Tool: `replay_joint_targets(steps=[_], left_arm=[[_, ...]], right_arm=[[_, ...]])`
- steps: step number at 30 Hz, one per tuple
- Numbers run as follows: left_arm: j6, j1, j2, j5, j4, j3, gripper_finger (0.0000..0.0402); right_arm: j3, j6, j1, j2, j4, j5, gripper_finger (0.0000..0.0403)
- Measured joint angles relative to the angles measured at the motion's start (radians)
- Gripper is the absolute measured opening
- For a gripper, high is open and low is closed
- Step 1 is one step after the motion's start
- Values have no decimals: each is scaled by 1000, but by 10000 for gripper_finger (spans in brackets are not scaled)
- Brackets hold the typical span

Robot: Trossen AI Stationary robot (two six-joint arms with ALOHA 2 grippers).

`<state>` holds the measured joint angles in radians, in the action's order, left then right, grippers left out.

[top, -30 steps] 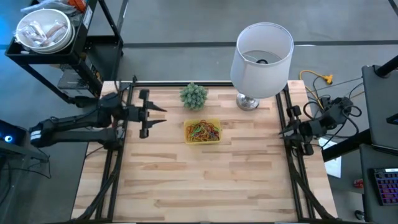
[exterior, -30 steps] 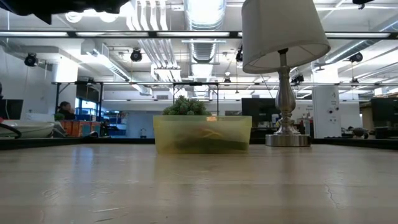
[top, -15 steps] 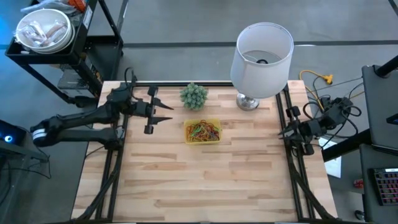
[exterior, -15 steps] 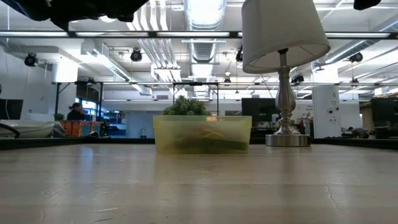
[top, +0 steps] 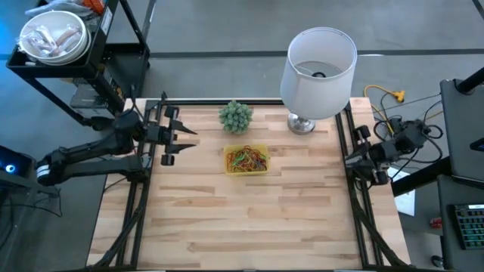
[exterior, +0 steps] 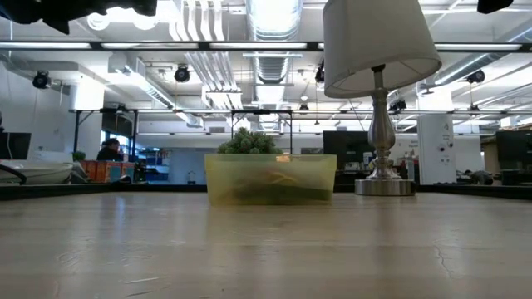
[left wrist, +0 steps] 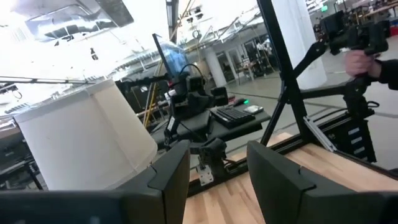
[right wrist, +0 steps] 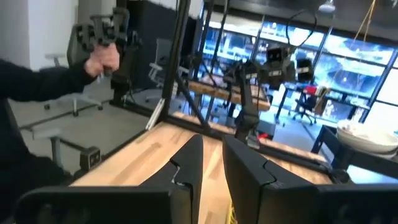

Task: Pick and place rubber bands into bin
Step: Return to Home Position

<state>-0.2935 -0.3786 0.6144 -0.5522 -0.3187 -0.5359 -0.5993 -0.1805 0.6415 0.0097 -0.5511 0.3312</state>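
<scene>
Plainly empty, the left gripper (top: 184,140) hangs partly open, well apart from the bin (top: 247,174).

We note a small green plant (top: 236,116) near the left gripper (top: 185,140), ahead of it on the wooden table (top: 249,219). A white lamp (top: 318,68) stands farther ahead. A white bowl (top: 54,36) sits well behind, off-table.
</scene>
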Motion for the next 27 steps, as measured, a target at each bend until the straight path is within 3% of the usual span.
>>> replay_joint_targets(steps=[5,10,18,21,25,27], left_arm=[[0,0,-19,4,-7,26,144],[0,0,-23,7,-6,41,144],[2,0,-20,7,-5,50,144],[3,0,-21,7,-4,51,144],[26,0,-20,7,9,51,144],[26,0,-23,7,51,51,144]], right_arm=[[11,3,0,101,25,0,56],[34,60,-19,286,103,5,56],[16,13,-167,613,359,16,56],[-52,24,-379,717,350,-203,54],[-128,-40,-736,851,336,-752,50],[-161,-76,-853,890,338,-943,49]])
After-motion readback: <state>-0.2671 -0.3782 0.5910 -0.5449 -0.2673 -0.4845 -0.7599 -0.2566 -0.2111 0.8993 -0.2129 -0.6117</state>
